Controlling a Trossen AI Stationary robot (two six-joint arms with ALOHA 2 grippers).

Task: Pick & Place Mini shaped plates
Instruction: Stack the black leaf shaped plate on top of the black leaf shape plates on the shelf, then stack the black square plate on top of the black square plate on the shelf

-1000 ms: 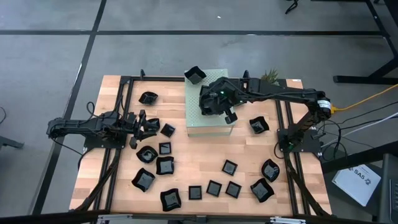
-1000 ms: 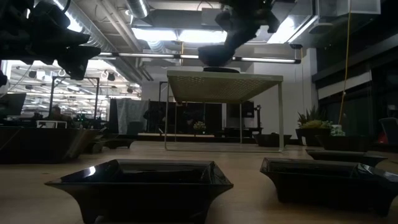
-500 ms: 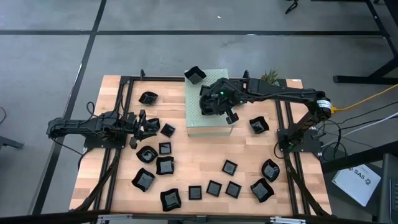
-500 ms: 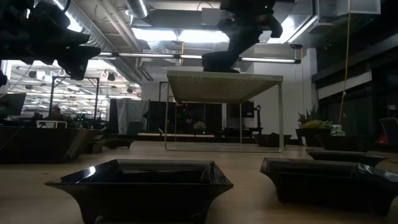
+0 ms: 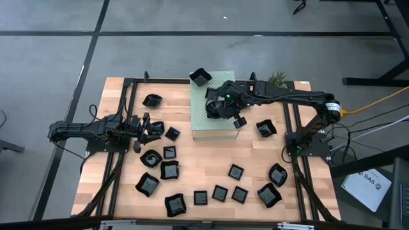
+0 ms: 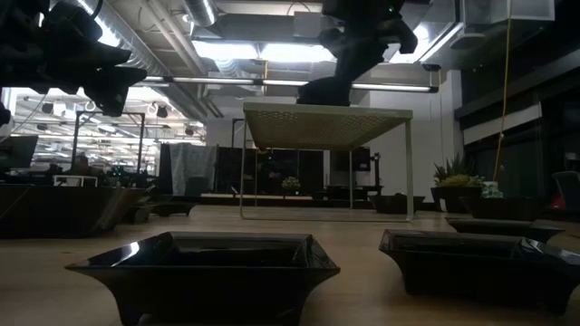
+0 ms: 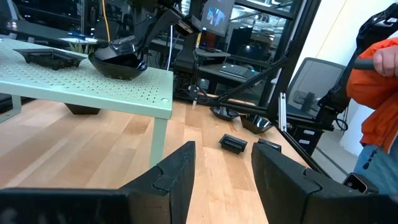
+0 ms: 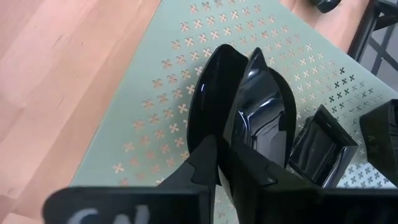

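While the left arm waits raised at the table's left side, well apart from the pale green perforated metal box, its left gripper hangs with its two dark fingers parted and nothing between them. Nearest the front edge of the light wooden table, far in front of the box, a loose row of small glossy black mini shaped plates lies scattered, square ones among wavy-rimmed ones; in the low view two of them fill the foreground. More of these dishes sit between that row and the box: a cluster by the left gripper, and single ones off the box's front right corner.

On the box top itself, the right gripper is pressed down over the middle of the perforated surface. Its jaws are closed narrowly on the rim of a rounded glossy black dish, one finger inside the bowl and one outside. From the left wrist view that dish rests with its underside touching the box top, near its middle. Just beside it on the same surface lies a small square black dish, and another black square dish sits at the box's far left corner.

Beyond the box, at the table's far right edge, stands a tiny spiky green plant. A person's orange sleeve shows in the room past the table.
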